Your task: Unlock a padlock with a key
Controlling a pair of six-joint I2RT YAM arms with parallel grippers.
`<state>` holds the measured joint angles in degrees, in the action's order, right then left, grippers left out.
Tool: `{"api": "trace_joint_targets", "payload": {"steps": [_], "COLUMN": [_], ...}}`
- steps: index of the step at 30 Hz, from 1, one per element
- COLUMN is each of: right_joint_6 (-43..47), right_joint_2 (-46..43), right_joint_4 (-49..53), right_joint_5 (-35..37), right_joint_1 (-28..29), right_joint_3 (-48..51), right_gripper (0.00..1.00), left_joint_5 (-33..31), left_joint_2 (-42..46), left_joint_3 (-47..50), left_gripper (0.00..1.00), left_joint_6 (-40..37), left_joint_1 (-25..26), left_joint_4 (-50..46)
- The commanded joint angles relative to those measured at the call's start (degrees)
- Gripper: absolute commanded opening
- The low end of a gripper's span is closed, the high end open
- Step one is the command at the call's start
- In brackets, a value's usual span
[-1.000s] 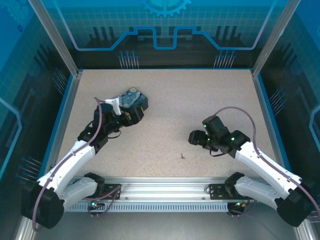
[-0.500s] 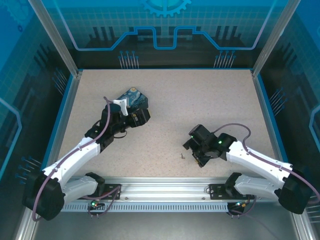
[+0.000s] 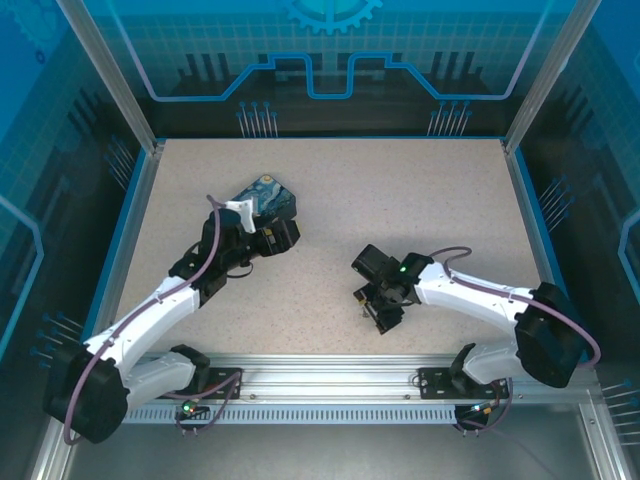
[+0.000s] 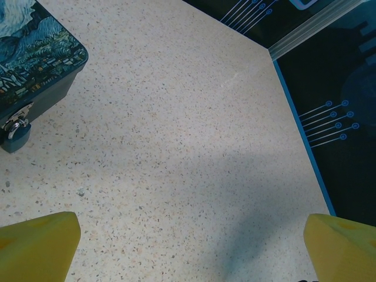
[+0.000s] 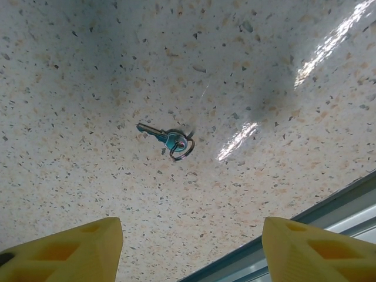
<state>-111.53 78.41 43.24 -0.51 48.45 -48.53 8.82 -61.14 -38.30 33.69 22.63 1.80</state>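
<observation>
Currently, the right end effector hovers with its yellow-tipped fingers spread wide over the small grey metal key. The key lies flat with its ring on the speckled beige counter, near the front rail. The left end effector, likewise spread and empty, sits near the black starry-night-printed box. A small blue-grey padlock hangs on the box's hasp.

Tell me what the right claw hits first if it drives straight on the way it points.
Most likely the key, lying flat on the table ahead, roughly centred between the tips of the open right claw. It may touch bare table just beside the key; depth is unclear.
</observation>
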Motion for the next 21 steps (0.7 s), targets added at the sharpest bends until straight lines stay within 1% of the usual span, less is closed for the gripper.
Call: {"api": "trace_joint_targets", "payload": {"steps": [1, 4, 7, 9, 10, 21], "right_joint_6": [-3.38, -4.37, -5.43, -5.82, -5.86, -5.71], "right_joint_2": [1.78, 2.60, 3.19, 3.89, 4.26, 8.21], "right_joint_4": [2.13, 2.05, 0.03, -1.38, -1.86, -3.87], "right_joint_5": [-0.36, -0.30, -0.64, -1.38, -1.71, -2.43], "right_joint_1": [0.95, 0.95, 0.77, 0.51, 0.50, -0.80], "right_joint_3": [-1.55, -2.86, -2.18, -0.40, -0.13, 0.08], "right_gripper": [0.62, 0.56, 0.46, 0.38, 0.36, 0.36], "left_joint_5": [-1.45, -2.29, -2.40, -2.38, -2.32, -2.31], "left_joint_2": [1.94, 2.43, 2.70, 2.70, 2.70, 2.63], "left_joint_3": [0.69, 0.70, 0.69, 0.73, 0.69, 0.69], "left_gripper": [0.99, 0.99, 0.99, 0.99, 0.99, 0.99], "left_joint_6": [-2.15, -2.73, -2.82, -2.70, -2.74, -3.15], "left_joint_1": [0.37, 0.36, 0.32, 0.39, 0.36, 0.36], "left_joint_4": [-0.69, -1.59, -1.80, -1.78, -1.80, -1.94]}}
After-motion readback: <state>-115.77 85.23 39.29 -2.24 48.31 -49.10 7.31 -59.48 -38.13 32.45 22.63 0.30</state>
